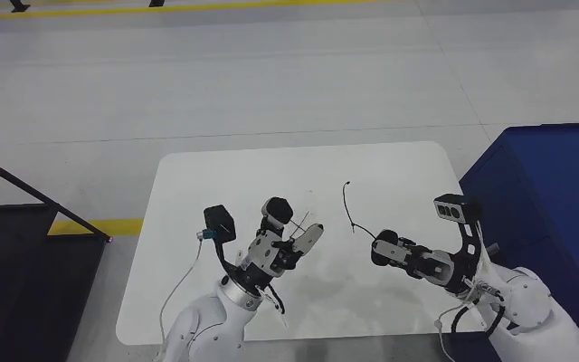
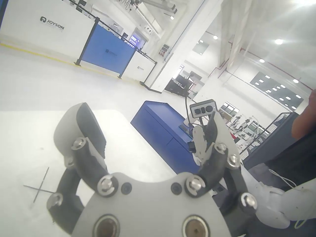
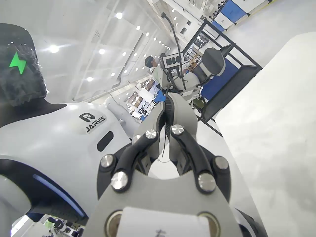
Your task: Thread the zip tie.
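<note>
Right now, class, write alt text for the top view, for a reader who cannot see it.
The right tool, shut, holds one end of a black zip tie that curves away from it above a white table. The left tool is open and apart from the tie, holding nothing.

Thin black plastic zip tie (image 1: 346, 208) against a plain white rounded tabletop (image 1: 407, 172). Pale grey smooth floor (image 1: 271, 72) crossed by a yellow painted stripe (image 1: 181, 7). Solid deep blue box-shaped cabinet (image 1: 534, 181). White and black left gripper (image 1: 295, 223)
</note>
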`<move>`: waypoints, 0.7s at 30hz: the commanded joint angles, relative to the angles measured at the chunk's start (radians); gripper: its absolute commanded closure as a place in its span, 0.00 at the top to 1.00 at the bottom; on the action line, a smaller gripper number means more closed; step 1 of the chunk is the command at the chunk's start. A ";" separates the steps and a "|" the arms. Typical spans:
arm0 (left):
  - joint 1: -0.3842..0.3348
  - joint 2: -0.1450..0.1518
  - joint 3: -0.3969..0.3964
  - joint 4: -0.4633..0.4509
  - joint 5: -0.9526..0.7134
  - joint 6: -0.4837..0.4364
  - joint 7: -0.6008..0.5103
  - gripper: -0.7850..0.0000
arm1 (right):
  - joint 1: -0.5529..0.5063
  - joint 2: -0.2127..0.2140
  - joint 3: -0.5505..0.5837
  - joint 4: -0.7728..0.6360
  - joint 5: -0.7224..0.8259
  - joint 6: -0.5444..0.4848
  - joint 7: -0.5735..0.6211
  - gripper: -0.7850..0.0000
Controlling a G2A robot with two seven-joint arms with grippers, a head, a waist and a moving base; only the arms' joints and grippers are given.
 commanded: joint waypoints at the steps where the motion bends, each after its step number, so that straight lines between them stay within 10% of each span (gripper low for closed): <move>1: -0.014 0.004 -0.006 0.000 0.159 0.019 0.002 1.00 | 0.000 0.000 0.000 0.000 -0.002 -0.001 -0.001 0.00; 4: 0.000 0.003 0.078 0.018 0.418 0.060 0.074 1.00 | 0.000 0.000 0.000 0.000 -0.002 -0.001 -0.001 0.00; 9: 0.012 -0.001 0.167 0.042 0.545 0.093 0.133 0.73 | 0.000 0.000 0.000 0.000 -0.002 -0.001 -0.001 0.00; 21: -0.015 -0.016 0.218 0.055 0.508 0.165 0.167 0.48 | 0.000 0.000 0.000 0.000 -0.002 -0.001 -0.001 0.00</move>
